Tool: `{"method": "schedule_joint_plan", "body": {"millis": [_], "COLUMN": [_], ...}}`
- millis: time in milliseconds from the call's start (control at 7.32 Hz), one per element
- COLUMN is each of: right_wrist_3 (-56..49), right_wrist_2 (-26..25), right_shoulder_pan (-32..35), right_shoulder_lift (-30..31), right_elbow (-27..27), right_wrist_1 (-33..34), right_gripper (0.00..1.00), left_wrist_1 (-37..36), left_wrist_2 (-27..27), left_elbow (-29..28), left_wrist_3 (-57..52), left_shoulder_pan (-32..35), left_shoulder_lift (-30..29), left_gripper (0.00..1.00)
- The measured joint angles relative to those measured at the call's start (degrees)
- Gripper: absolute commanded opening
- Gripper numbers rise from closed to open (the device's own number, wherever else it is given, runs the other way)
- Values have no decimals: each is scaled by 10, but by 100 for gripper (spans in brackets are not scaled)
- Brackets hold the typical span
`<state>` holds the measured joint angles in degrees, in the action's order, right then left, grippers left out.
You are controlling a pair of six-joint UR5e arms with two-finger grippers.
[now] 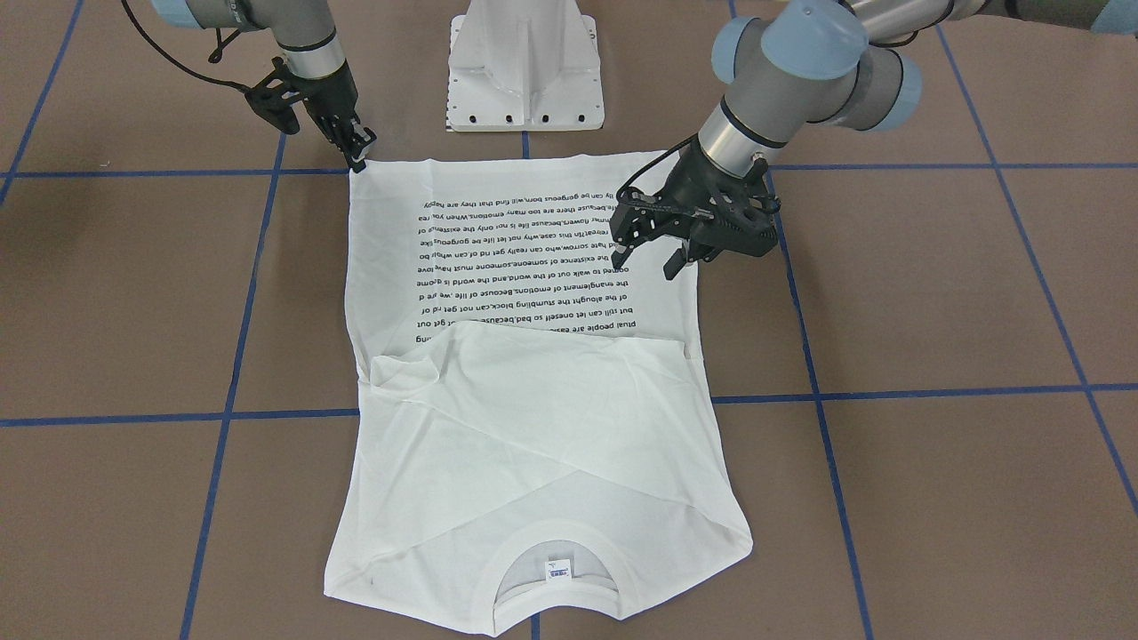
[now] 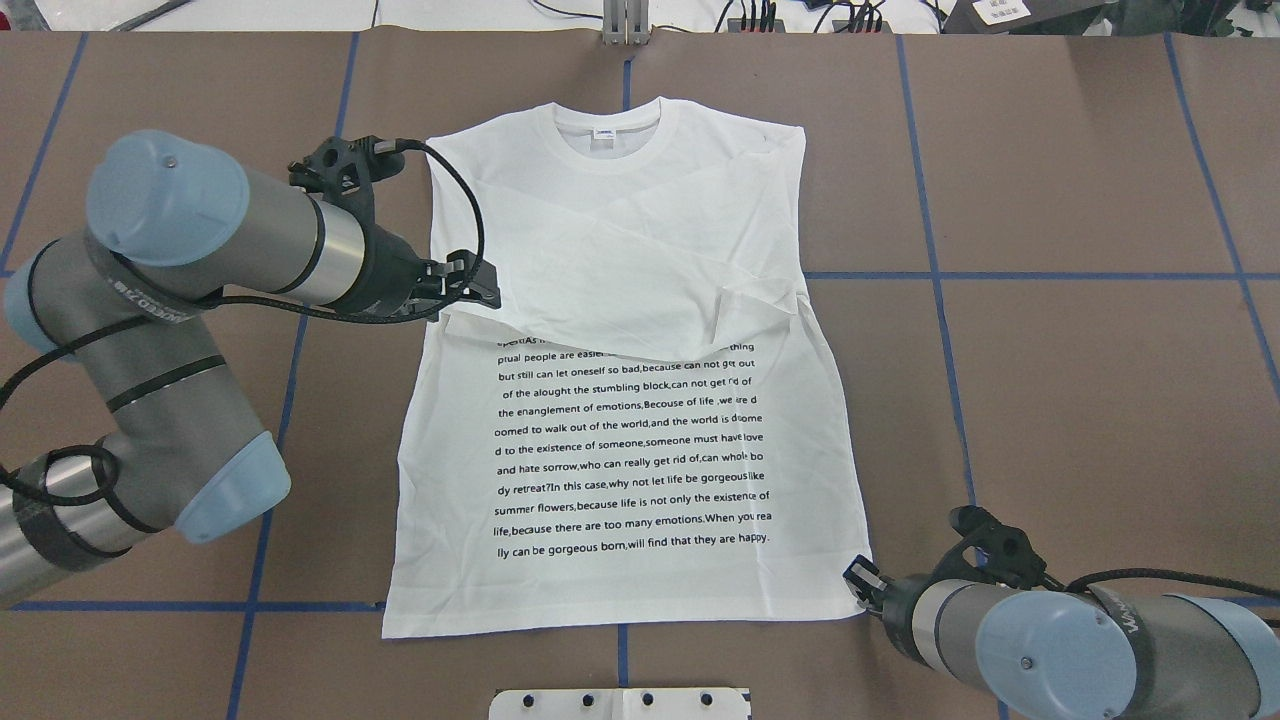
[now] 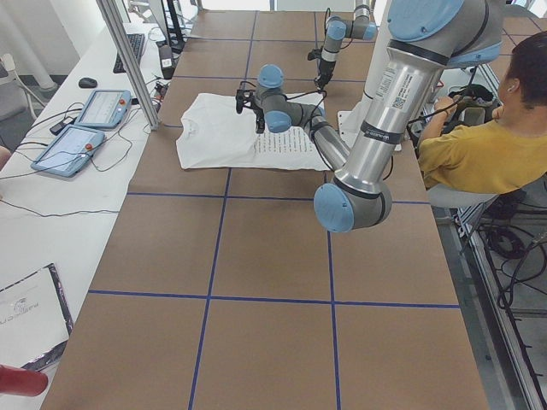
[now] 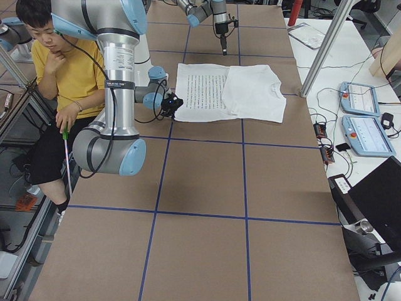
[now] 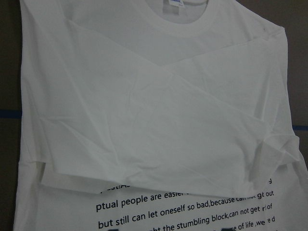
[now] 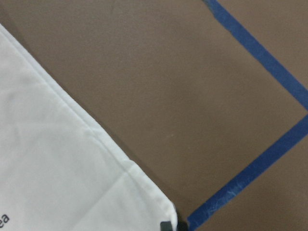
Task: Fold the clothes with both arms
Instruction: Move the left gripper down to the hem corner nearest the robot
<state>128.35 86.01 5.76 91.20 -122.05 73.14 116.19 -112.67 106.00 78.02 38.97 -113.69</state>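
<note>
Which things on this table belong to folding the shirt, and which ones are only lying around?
Part of the job:
white T-shirt
left gripper
right gripper

Only lying around:
tablets
computer mouse
seated person in yellow, only watching

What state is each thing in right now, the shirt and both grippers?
White T-shirt: lying flat, print up, both sleeves folded across the chest.
Left gripper: open, above the shirt's edge near the sleeve fold.
Right gripper: at the hem corner; shut, pinching the cloth.
</note>
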Motion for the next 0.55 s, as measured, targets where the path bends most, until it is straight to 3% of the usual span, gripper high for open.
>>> {"method": "schedule_joint_plan", "body": {"millis": [410,547], "right_wrist_3": [0,0], "right_wrist_2": [5,5], "right_shoulder_pan": [1,1], "right_shoulder_lift": [14,16], "right_elbow": [-13,-14], "right_wrist_1": [0,0], "right_gripper": [0,0], "left_wrist_1": [-2,-6], "left_wrist_2": [101,129], "left_elbow": [100,110], "left_wrist_3": [117,151], "left_shoulder_pan": [-103,-146], "left_shoulder_lift": [120,140], "left_gripper": [76,83]}}
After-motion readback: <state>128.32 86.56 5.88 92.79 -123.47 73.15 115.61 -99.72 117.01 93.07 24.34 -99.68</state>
